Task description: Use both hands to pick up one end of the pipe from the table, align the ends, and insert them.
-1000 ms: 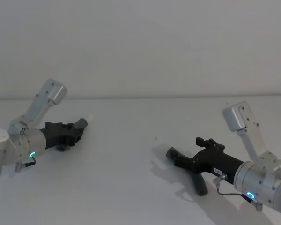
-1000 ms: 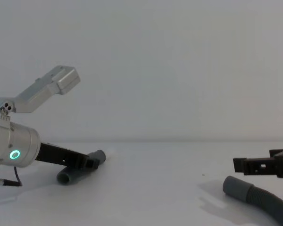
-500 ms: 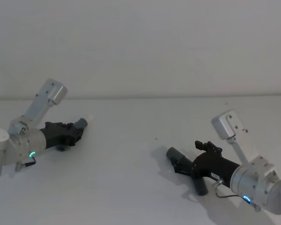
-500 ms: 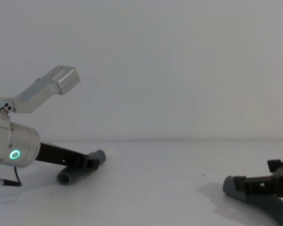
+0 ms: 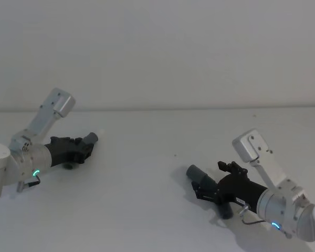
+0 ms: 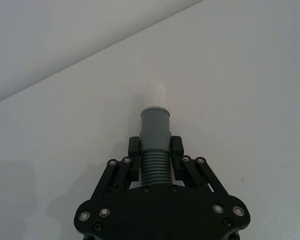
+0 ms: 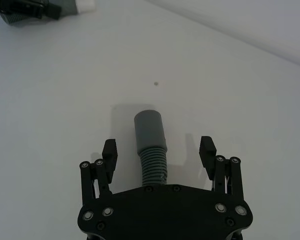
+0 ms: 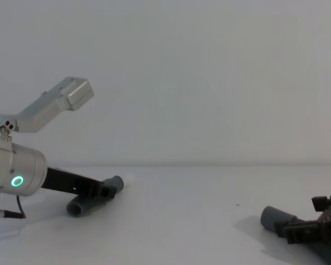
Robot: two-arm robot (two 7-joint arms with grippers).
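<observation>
Right end effector [image 7: 158, 146] just dropped around the socket hose [image 7: 150, 127], fingers apart, so a grab looks next. Left end effector [image 6: 155, 146] stays clamped on the tipped hose [image 6: 155, 125].

On table [image 5: 147, 194], short pipe piece [image 5: 90, 139] left, longer piece [image 5: 196, 174] right, seemingly nearer

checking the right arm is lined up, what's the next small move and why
Probably close the right gripper. Its fingers stand open on either side of the ribbed hose, just behind the socket cuff, which lies on the table. The left gripper is clamped on the white-tipped piece, so only this grasp is missing.
</observation>
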